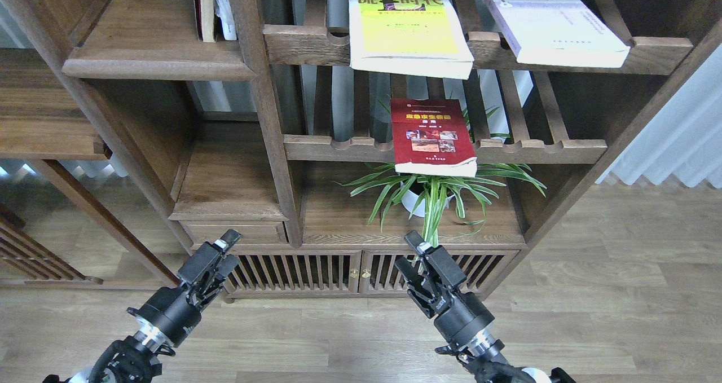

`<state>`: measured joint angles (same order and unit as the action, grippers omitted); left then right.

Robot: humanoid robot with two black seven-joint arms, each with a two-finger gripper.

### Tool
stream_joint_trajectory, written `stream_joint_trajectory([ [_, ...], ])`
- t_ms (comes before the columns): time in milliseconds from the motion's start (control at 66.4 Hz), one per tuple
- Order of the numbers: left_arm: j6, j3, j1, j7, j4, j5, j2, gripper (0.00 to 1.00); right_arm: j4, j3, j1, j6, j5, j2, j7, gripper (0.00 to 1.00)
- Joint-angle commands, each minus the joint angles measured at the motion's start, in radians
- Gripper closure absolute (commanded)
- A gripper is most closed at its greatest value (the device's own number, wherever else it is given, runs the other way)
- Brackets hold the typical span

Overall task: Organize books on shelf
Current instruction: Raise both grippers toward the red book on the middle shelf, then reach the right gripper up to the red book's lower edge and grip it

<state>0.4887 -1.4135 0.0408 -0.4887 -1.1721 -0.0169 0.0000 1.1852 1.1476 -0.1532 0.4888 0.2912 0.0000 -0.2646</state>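
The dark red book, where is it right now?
In the head view, the dark red book lies flat on the lower slatted rack, centre-right, overhanging its front rail, directly above the potted plant and below the yellow-green book.

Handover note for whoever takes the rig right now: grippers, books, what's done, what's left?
Left gripper: low in front of the cabinet, holds nothing; open or shut unclear.
Right gripper: open, empty, below the plant.
Yellow-green book and white-lavender book: flat on the upper slatted rack.
Red book: flat on the lower rack, overhanging its front rail.
Shelf: holds two upright books at the back.
Done: nothing. Left: all three books.
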Motion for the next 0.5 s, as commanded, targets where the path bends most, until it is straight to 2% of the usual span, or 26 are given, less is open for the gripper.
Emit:
stream_joint_trajectory([
  [0,0.000,-0.001,-0.001,0.000,0.011,0.000,0.000,0.00,0.001,0.006,0.018,0.000,0.000,0.000,0.005,0.01],
  [166,0.000,0.002,-0.001,0.000,0.031,0.000,0.000,0.00,0.001,0.014,0.014,0.000,-0.001,0.000,0.008,0.01],
  [256,0.000,0.001,-0.002,0.000,0.037,0.000,0.000,0.00,-0.001,0.017,0.014,0.000,-0.001,0.000,0.038,0.01],
  [376,0.000,-0.022,-0.006,0.000,0.037,0.002,0.000,0.00,0.004,0.070,0.033,0.000,0.003,0.000,0.105,0.01],
  [482,0.000,-0.057,-0.006,0.000,0.037,0.002,0.000,0.00,0.027,0.109,0.034,0.000,0.009,0.000,0.102,0.01],
])
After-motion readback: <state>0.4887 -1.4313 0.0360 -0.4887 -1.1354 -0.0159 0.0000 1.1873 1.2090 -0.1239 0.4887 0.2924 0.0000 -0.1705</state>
